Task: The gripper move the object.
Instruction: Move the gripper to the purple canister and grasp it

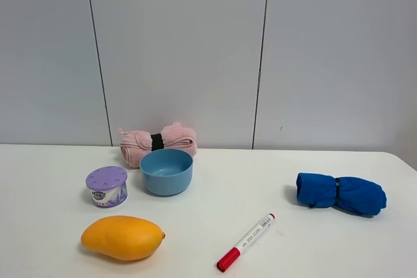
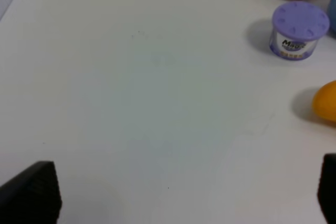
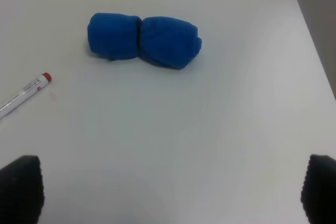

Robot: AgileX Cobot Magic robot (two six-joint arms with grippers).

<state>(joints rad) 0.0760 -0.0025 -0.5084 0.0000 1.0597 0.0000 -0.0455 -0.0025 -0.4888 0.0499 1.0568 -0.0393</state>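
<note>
The small round tub (image 1: 107,186) with a lilac perforated lid and white-purple label stands upright on the white table, left of the blue bowl (image 1: 166,172). It also shows in the left wrist view (image 2: 298,30). No arm shows in the exterior high view. My left gripper (image 2: 189,190) is open and empty over bare table, well apart from the tub. My right gripper (image 3: 173,192) is open and empty, short of the blue rolled towel (image 3: 143,40).
A pink rolled towel (image 1: 158,142) lies behind the bowl. A yellow mango (image 1: 122,237) lies in front of the tub. A red-capped marker (image 1: 245,242) lies at centre front. The blue rolled towel (image 1: 340,193) lies right, near the table's edge (image 3: 315,40).
</note>
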